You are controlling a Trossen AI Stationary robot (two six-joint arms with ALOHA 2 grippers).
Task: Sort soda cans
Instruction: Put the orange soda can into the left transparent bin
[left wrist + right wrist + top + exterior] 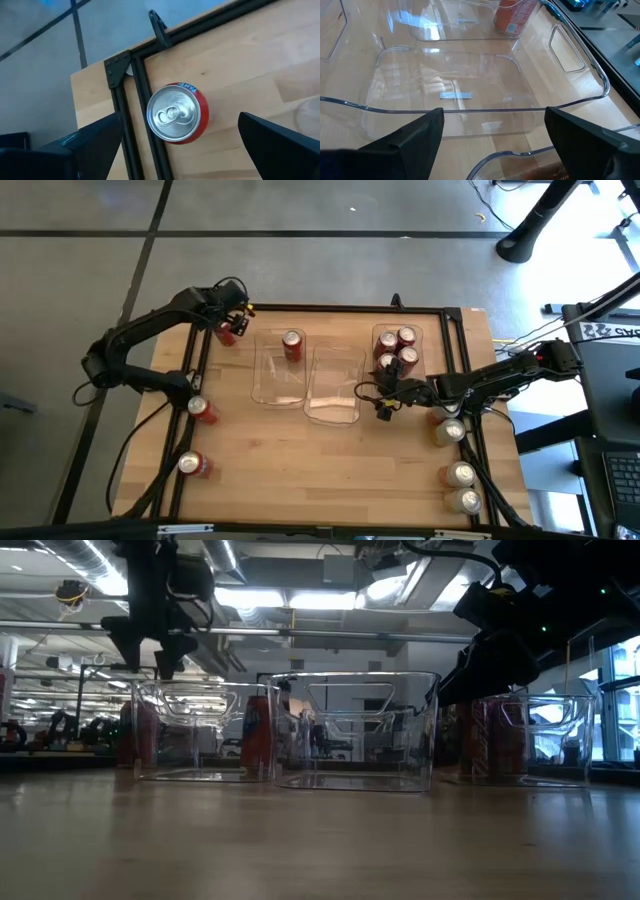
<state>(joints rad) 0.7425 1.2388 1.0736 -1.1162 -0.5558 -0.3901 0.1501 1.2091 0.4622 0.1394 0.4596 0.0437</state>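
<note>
Left hand point(237, 321): released, fingers spread wide, hanging over the far-left corner of the counter point(330, 470).
Corner can point(177, 113): a red can standing upright directly under the left hand, between its two fingers point(95, 140) but untouched, just beside the black frame rail point(142, 105).
Right hand point(383, 402): released, holding nothing, poised just over the rim of the middle bin point(450, 95).
Middle bin: clear plastic, right in front of the right hand.
Left bin point(278, 370): beyond the middle bin from the right hand, with one red can point(292, 345) upright inside.
Right bin point(398, 350): just beside the right hand, holding four red cans point(407, 357).
Loose red cans point(201, 410): two by the left edge, well to the near side of the left hand.
Pale cans point(450, 431): four near the right edge, behind the right hand.
</note>
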